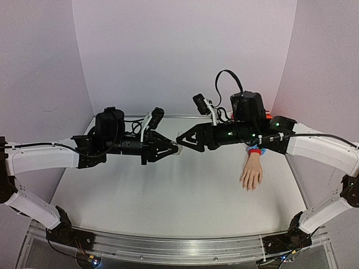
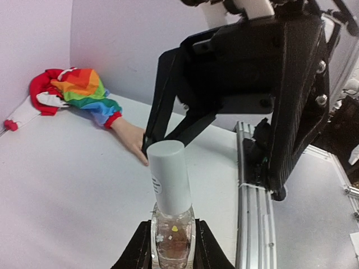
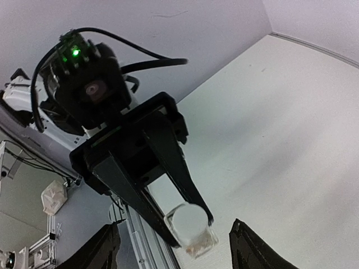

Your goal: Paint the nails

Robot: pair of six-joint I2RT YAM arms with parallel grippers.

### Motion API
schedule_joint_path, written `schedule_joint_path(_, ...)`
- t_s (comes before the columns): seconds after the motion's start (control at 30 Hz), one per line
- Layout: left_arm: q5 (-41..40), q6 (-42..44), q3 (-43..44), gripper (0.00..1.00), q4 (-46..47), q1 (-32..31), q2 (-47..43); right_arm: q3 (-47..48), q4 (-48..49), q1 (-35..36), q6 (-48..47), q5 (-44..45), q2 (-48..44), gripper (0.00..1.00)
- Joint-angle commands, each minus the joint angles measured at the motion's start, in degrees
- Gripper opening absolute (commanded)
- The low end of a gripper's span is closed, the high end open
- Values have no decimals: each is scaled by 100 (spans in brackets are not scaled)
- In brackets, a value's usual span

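Left gripper (image 2: 173, 249): closed tight on the glass body of a small clear bottle (image 2: 172, 235), with the white cap (image 2: 168, 174) pointing away from the wrist. Behind the fingers, left arm (image 1: 45, 157) stretched level from the left side, well above the table (image 1: 168, 196).

Right gripper (image 3: 179, 246): spread wide, one finger on either side of the cap, gripping nothing (a clear gap on both sides in the right wrist view). Behind it, right arm (image 1: 320, 148) reaching in from the right, meeting the left tip to tip over mid-table.

On the bottle, a small printed label (image 2: 158, 188) on the side of the cap, too fine to read. Inside the glass, tiny flower and heart shapes.

Fake hand (image 1: 252, 172) lying flat near the table's right edge, well apart from both grippers, fingers pointing toward the near edge. Red cuff (image 1: 255, 151) and rainbow sleeve (image 2: 84, 89) trailing toward the back corner. Nails (image 1: 248, 186) at its fingertips, too small to make out.

Open white surface below and to the left of the grippers. Pale walls (image 1: 168, 56) on three sides, and a metal rail (image 1: 179, 246) along the near edge.
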Motion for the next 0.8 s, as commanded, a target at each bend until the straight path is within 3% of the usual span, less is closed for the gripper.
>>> schedule_joint_path(0.0, -870, 770, 265, 0, -496, -90, -312, 483, -689, -29, 380, 606, 36, 68)
schedule_joint_path(0.3, -1046, 973, 258, 0, -698, -156, -382, 1521, -1775, -33, 284, 271, 836, 57)
schedule_joint_path(0.57, -1045, 1046, 295, 0, -788, -181, -338, 1920, -1906, -35, 242, -48, 1280, 48)
schedule_joint_path(0.77, -1063, 1087, 275, 0, -855, -187, -326, 2042, -1957, -53, 211, -369, 1425, 33)
